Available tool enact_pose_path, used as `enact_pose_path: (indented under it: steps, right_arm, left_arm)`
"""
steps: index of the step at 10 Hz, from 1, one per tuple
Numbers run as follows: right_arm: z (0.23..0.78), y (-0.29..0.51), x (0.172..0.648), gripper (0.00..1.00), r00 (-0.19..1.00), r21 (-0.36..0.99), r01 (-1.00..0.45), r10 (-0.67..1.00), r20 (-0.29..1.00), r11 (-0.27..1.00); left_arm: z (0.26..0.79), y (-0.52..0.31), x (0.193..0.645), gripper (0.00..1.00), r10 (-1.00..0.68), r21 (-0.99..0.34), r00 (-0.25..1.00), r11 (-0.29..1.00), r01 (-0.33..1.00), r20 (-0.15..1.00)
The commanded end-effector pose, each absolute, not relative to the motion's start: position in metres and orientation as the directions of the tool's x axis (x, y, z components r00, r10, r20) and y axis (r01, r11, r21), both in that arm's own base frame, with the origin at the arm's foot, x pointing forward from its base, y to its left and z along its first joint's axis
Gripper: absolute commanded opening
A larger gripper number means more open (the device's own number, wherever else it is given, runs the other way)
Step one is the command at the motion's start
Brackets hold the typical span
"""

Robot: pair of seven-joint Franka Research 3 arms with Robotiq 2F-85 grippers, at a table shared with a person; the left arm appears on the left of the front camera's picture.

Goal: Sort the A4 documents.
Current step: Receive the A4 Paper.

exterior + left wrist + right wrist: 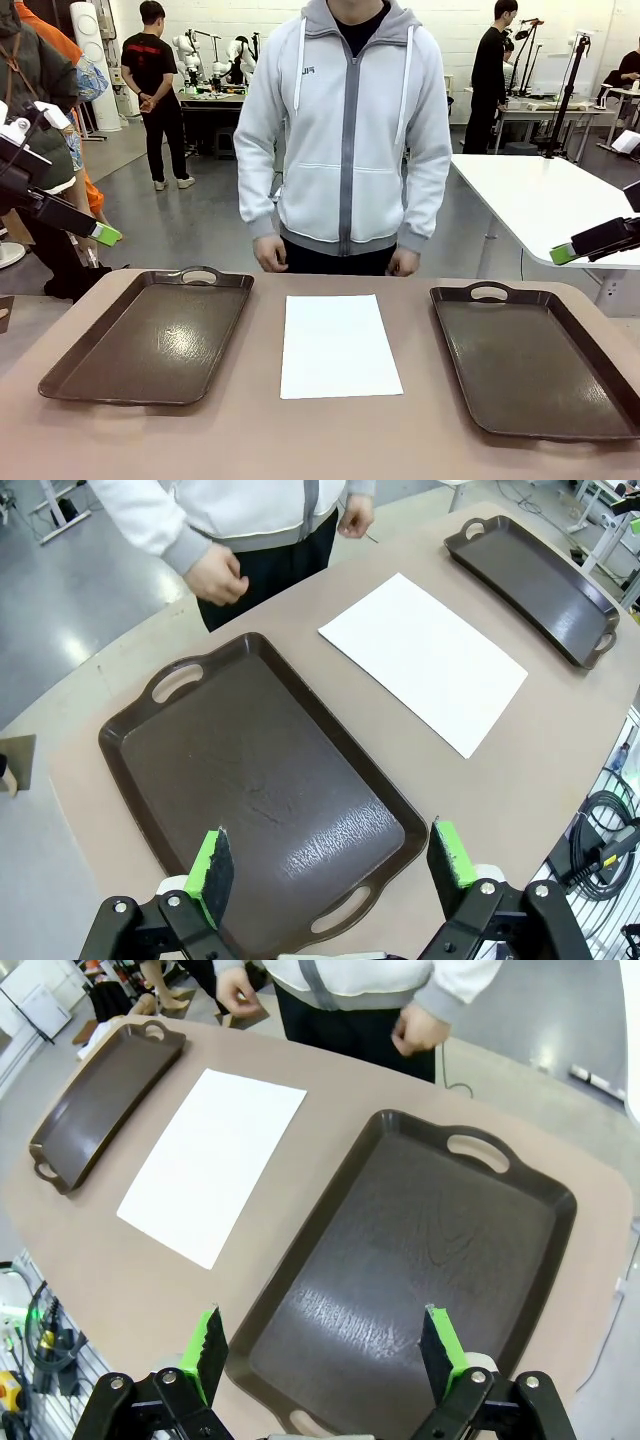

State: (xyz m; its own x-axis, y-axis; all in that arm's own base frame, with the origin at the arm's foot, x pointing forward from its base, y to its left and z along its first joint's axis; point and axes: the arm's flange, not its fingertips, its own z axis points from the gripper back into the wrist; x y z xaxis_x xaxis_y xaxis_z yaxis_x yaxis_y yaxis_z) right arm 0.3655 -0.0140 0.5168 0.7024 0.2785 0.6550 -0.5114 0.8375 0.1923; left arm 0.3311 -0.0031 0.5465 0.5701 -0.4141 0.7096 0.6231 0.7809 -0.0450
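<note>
- We see a plain white sheet of paper (340, 345), with no print or pattern.
- The left tray (150, 345) and the right tray (540, 370) are both dark brown with a glossy sheen.
- The table (330, 440) looks a flat pinkish beige to us.
- The left arm's fingers (207, 865) and the right arm's fingers (441, 1346) are black with bright green pads.
- We note the person's hoodie (345, 130): pale grey-white, with a darker grey zip band and hem.

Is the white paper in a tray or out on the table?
Out: the white paper lies flat on the table between the left tray and right tray, both empty.
</note>
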Motion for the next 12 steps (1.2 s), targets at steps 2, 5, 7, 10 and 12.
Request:
enact_pose_path:
  steps: [2,5,7,10,12]
  right_arm:
    - [0.5167,-0.0140,0.3656,1.00,0.699,0.201,-0.519,0.277,0.659,0.831]
    - [0.5167,-0.0140,0.3656,1.00,0.699,0.201,-0.519,0.277,0.659,0.831]
    - [0.5167,-0.0140,0.3656,1.00,0.699,0.201,-0.519,0.277,0.659,0.831]
    - [0.5167,-0.0140,0.3656,1.00,0.699,0.201,-0.519,0.277,0.659,0.831]
    - [0.5167,-0.0140,0.3656,1.00,0.699,0.201,-0.519,0.277,0.659,0.831]
  left_arm:
    - [0.5468,-0.0022,0.3312,1.00,-0.411,-0.046,0.569,0.782,0.622,0.712]
    - [0.5468,-0.0022,0.3312,1.00,-0.411,-0.046,0.569,0.782,0.622,0.712]
    - [0.5468,-0.0022,0.3312,1.00,-0.411,-0.046,0.569,0.782,0.622,0.712]
    - [0.5468,-0.0022,0.3312,1.00,-0.411,-0.046,0.569,0.782,0.622,0.712]
    - [0.5468,-0.0022,0.3312,1.00,-0.411,-0.046,0.569,0.782,0.622,0.712]
